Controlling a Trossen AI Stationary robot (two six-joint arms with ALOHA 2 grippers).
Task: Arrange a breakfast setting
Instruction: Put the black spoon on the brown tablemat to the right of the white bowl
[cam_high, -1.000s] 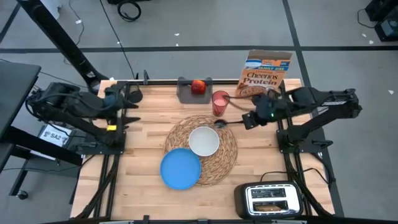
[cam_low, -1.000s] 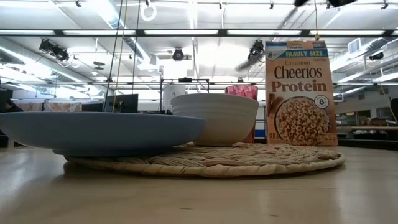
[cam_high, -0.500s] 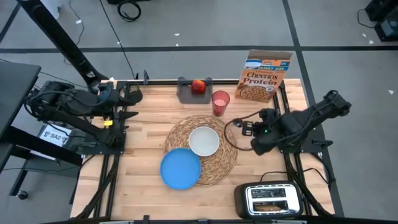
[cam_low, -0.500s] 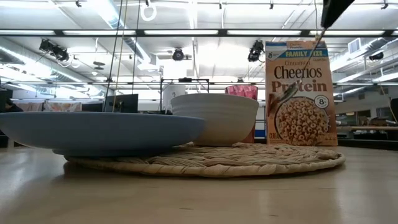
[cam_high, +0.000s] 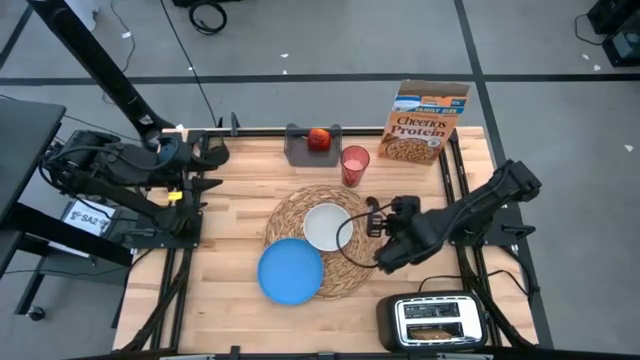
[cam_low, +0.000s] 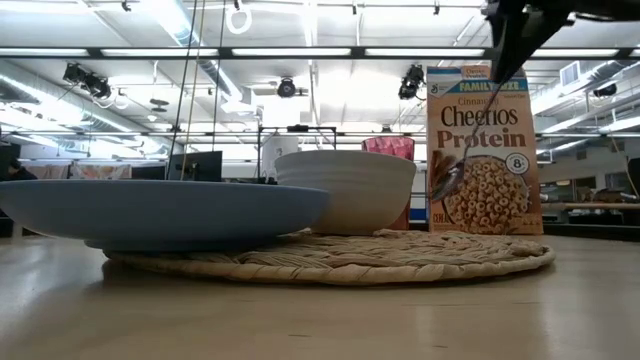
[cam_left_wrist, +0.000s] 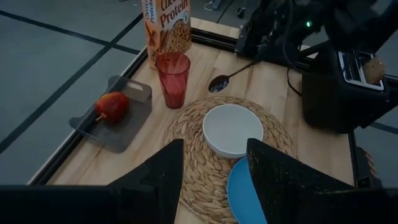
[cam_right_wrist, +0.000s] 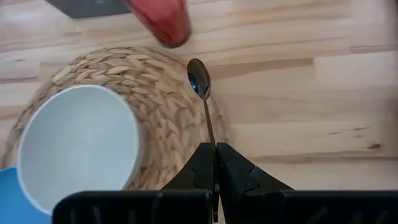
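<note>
Left gripper sits at the table's left rear corner, over bare wood well apart from the setting; its dark fingers stand apart with nothing between them.

Blue round plate lies toward the table's front edge, overlapping the front-left rim of the round woven straw placemat, with open wood to its left. White round bowl stands on the placemat's centre, just beside the plate.

Along the rear edge, a grey rectangular tray carries the red apple. Translucent red cup stands upright just beside the tray, off the placemat. Cheerios Protein cardboard box stands upright at the right rear corner.

Right gripper hangs over the placemat's right rim, fingers clamped on the handle of the metal spoon. In the right wrist view the spoon's bowl end lies at the placemat's edge, near the cup, with bare wood beyond it.

Black-and-silver toaster occupies the front right corner, a toast slice in its slot.
</note>
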